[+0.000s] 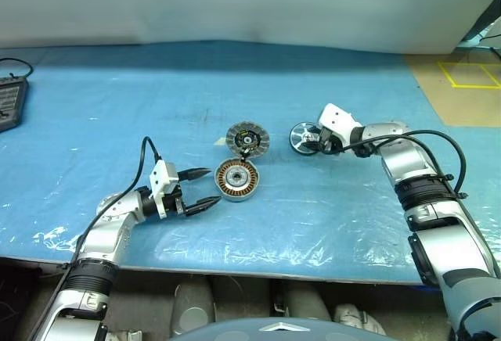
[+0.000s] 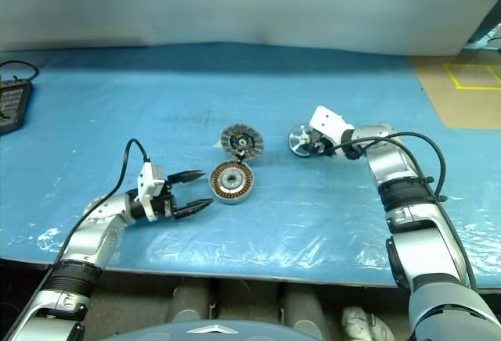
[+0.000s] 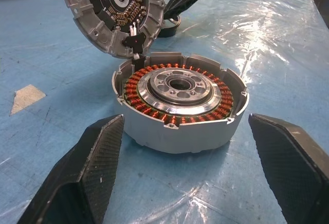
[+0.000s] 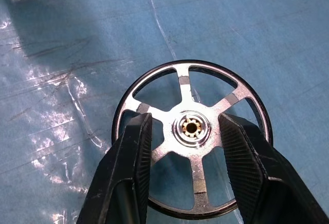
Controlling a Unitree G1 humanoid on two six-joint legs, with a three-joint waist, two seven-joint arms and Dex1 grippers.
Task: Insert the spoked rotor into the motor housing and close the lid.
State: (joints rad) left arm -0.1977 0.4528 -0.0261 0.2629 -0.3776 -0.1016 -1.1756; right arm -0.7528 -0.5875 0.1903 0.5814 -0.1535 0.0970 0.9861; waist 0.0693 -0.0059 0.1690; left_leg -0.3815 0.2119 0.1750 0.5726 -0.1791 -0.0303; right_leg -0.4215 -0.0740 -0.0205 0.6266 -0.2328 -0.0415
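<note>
Right wrist view: right gripper (image 4: 187,131) narrowed across spoked rotor (image 4: 191,136) hub. Left wrist view: left gripper (image 3: 185,167) wide before motor housing (image 3: 180,106), lid (image 3: 114,9) tilted behind; mid-table, edges distant.

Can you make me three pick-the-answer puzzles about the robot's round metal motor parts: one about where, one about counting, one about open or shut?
1. The spoked dark-silver metal rotor is:
A. in the right gripper
B. inside the housing
C. on the lid

2. Its spokes number:
A. three
B. six
C. eight

3. The left gripper beside the round silver motor housing with copper windings is:
A. open
B. shut on the housing
C. shut on the ribbed grey lid

Answers: 1 A, the right gripper's fingers hold it above the table. 2 B, six spokes meet the hub. 3 A, its fingers stand apart, touching nothing.
</note>
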